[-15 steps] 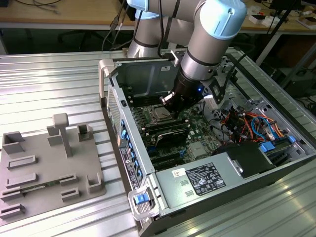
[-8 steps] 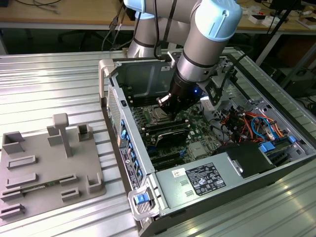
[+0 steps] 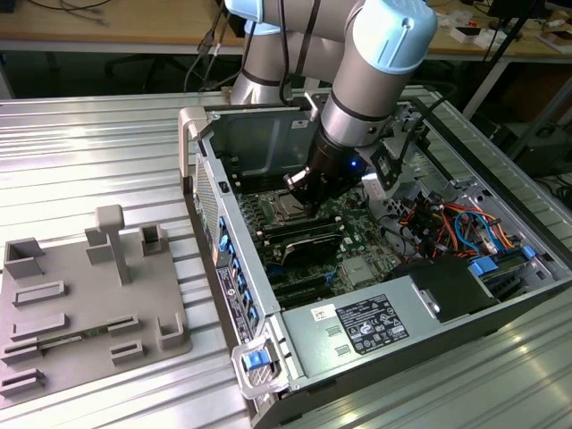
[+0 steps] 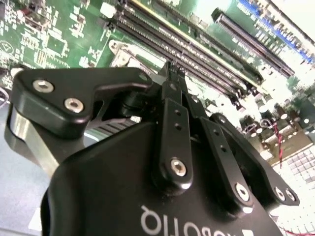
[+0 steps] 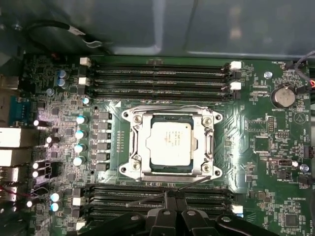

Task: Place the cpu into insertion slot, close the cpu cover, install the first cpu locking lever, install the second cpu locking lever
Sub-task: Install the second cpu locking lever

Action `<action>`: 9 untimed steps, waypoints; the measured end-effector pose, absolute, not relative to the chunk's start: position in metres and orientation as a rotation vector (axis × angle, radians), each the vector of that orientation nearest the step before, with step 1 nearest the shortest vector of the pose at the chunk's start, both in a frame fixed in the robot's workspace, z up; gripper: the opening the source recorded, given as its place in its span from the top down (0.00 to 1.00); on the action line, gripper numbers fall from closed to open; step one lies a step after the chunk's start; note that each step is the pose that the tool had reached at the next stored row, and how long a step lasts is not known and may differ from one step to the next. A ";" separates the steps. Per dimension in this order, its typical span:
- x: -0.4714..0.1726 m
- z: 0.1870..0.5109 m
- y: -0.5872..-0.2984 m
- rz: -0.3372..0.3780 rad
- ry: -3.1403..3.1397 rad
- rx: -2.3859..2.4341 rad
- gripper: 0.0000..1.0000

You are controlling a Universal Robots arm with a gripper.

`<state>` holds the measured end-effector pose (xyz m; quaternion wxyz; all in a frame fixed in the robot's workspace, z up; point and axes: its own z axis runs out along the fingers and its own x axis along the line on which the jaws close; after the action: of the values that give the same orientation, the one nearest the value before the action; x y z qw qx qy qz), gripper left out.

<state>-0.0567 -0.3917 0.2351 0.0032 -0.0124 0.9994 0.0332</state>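
While fingers [image 5: 170, 196] meet closed, empty, cpu [image 5: 171, 142] sits in insertion slot [image 5: 209, 147], cpu cover [image 5: 138, 129] down.

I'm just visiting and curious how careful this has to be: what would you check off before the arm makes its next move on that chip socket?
1. The cpu lies flat in the insertion slot: ok.
2. The cpu cover is down around the chip: ok.
3. Locking levers latched: cannot tell; a thin wire lever angles out beside the socket.
4. The gripper is at the socket's edge, above the memory slots: ok.
5. Gripper fingertips together, nothing held between them: ok.
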 end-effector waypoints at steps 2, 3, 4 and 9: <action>-0.057 0.234 -0.391 0.104 3.133 -0.033 0.89; -0.057 0.233 -0.391 0.104 3.133 -0.033 0.89; -0.058 0.232 -0.391 0.104 3.133 -0.033 0.89; -0.066 0.224 -0.391 0.104 3.133 -0.033 0.89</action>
<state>-0.0655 -0.3909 0.2241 0.0032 -0.0107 0.9994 0.0331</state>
